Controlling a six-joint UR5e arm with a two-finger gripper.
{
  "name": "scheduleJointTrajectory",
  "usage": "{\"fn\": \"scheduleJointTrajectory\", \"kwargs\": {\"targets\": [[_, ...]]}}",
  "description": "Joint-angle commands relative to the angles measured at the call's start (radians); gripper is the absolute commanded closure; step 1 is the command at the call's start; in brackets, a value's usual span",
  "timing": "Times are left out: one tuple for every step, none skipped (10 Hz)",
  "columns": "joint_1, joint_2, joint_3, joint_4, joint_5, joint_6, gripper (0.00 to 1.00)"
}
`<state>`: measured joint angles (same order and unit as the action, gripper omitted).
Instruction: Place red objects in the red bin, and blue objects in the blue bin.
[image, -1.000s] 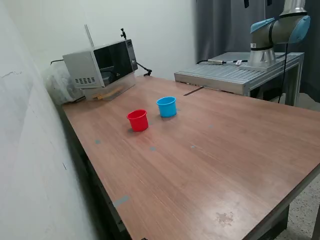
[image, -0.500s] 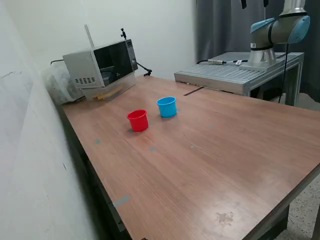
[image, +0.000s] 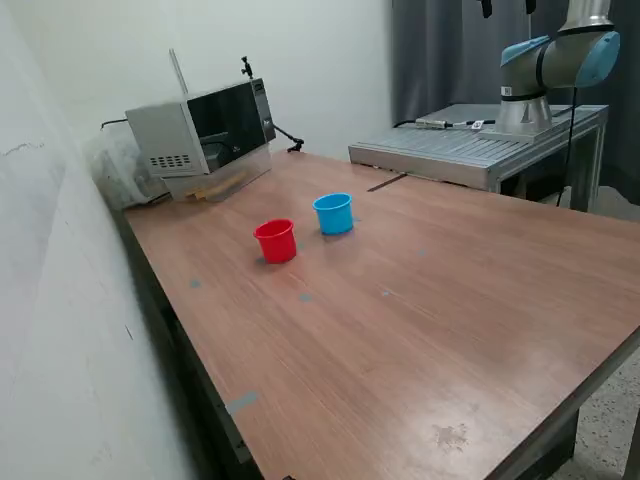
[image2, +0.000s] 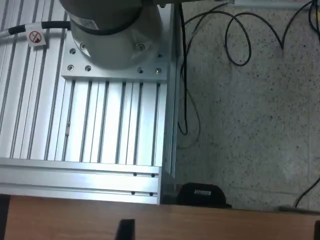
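Note:
The red bin (image: 275, 240), a small red cup, and the blue bin (image: 333, 213), a small light-blue cup, stand upright side by side on the wooden table (image: 420, 320), a little apart. No red or blue cubes show in either view; the cups' insides are hidden. My gripper (image: 508, 6) is high above the arm's mount, with only its dark fingertips showing at the exterior view's top edge. In the wrist view the gripper (image2: 220, 232) has its fingertips (image2: 125, 230) wide apart, open and empty, over the table's edge.
A microwave (image: 205, 130) stands at the table's far corner by the wall. The arm's base (image: 545, 70) sits on a ribbed aluminium platform (image: 470, 150) beside the table. Cables (image2: 240, 40) and a black box (image2: 202, 194) lie on the speckled floor.
The gripper's fingertips at the top edge have shifted slightly toward the exterior view's left. The cups have not moved.

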<state>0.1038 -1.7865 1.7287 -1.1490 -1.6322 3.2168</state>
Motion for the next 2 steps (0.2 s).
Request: {"fn": "scheduleJointTrajectory", "kwargs": {"targets": [[-0.001,0.001,0.000,0.000,0.000,0.000,0.00],[-0.001,-0.001,0.000,0.000,0.000,0.000,0.00]]}}
